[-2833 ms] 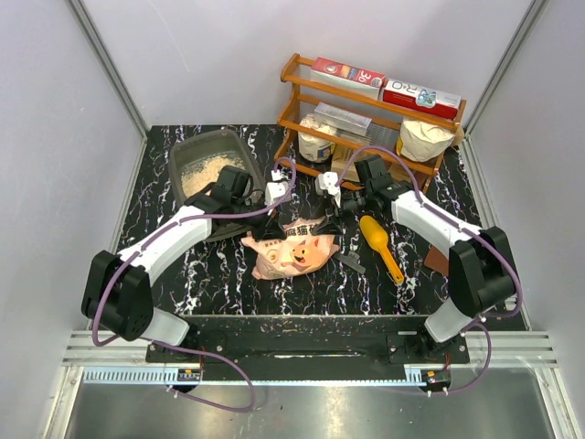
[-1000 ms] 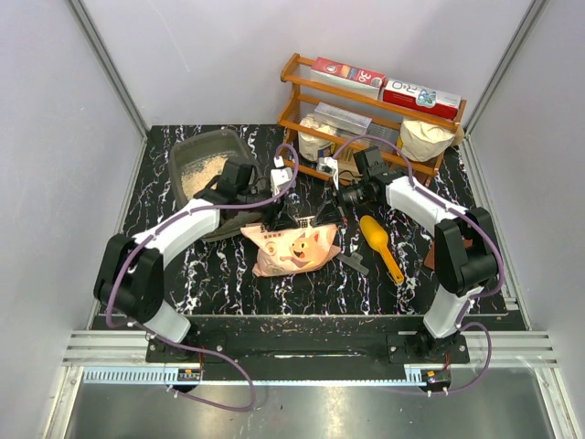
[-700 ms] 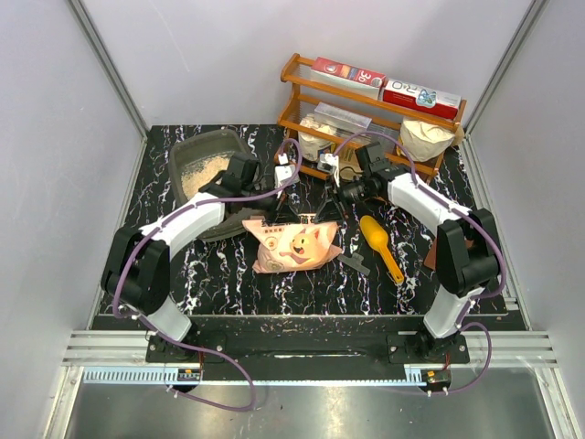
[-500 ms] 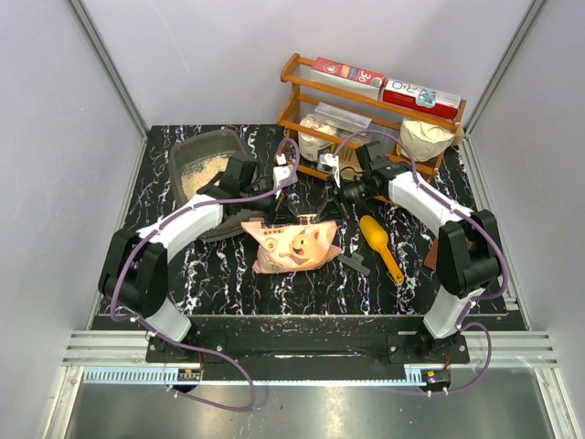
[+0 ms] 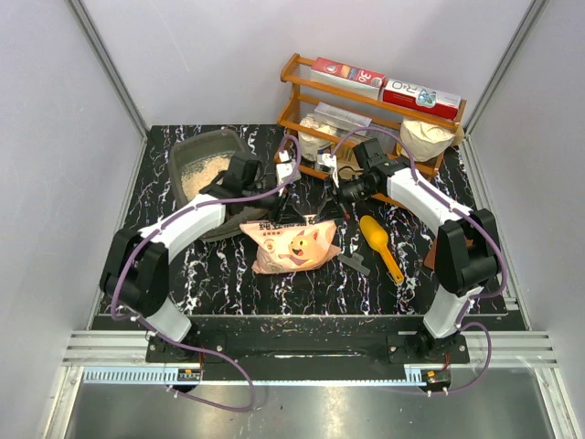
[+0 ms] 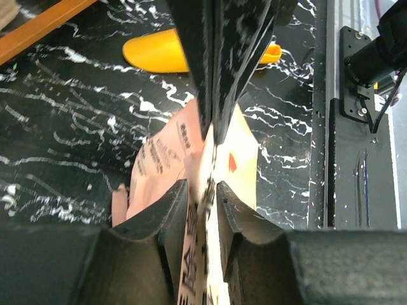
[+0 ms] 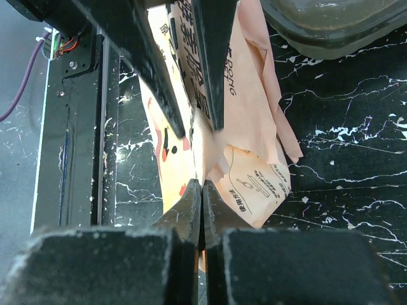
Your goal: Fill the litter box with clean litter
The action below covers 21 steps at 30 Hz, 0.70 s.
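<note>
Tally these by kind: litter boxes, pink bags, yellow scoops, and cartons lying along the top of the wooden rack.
Litter box: 1
Pink bag: 1
Yellow scoop: 1
Cartons: 2
Total: 5

The right gripper, its fingers pressing together, is pinching the top fold of the pink bag. The left gripper is pointing in from the top edge, its fingers standing apart and straddling the same fold. A corner of the litter box is showing at upper right, resting on the black marbled table.
</note>
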Each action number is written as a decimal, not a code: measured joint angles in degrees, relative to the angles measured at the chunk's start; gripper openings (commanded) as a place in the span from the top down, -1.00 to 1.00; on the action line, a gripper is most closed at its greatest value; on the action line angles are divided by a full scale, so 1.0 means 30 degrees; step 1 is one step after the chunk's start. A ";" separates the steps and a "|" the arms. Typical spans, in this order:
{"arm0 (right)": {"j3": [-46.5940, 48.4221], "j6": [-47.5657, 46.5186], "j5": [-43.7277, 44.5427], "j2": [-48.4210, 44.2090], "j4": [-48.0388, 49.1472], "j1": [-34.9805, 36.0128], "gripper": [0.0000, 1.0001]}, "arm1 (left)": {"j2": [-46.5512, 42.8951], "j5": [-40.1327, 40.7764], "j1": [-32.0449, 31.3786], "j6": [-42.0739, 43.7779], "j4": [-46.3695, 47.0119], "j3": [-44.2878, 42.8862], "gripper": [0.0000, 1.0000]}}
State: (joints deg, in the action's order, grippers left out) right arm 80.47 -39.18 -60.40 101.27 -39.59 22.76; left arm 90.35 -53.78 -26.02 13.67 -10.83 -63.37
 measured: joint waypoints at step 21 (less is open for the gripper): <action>0.0000 0.1967 0.0729 -0.1923 -0.1166 -0.4743 -0.04 | 0.2718 -0.1093 -0.1202 0.0168 -0.0036 -0.2091 1.00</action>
State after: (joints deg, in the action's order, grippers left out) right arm 80.47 -33.28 -58.22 95.50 -43.09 8.54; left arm 98.50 -57.06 -29.63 14.17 -10.94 -69.65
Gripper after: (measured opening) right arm 0.514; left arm 0.026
